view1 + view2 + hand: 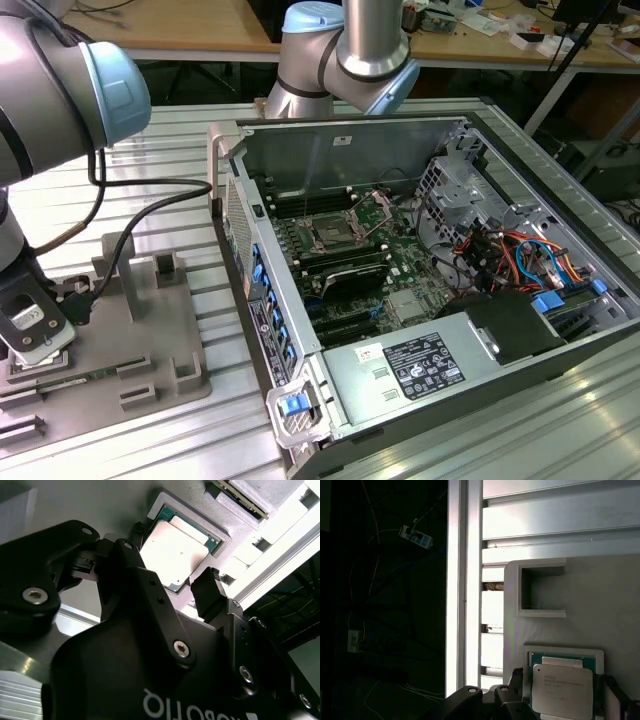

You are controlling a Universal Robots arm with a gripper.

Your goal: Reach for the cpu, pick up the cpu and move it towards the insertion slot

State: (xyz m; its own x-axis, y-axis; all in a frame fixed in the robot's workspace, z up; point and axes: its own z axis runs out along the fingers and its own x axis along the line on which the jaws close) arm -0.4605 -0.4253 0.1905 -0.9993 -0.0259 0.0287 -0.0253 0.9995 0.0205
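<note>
Claw (172,555) straddles cpu (563,690); ribbed metal table (560,420), wooden desks (200,25).

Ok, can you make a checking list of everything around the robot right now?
Surface: slatted metal table, carrying a grey fixture and an open computer case.
Job's things: cpu lies flat in a fixture pocket; slot sits on the green board inside the case.
Clutter: small items on the desks behind.
Fingers: open, one on each side of the cpu, gaps showing.
Cables: black cable hangs from the arm; coloured wires inside the case.
Surroundings: wooden desks.
</note>
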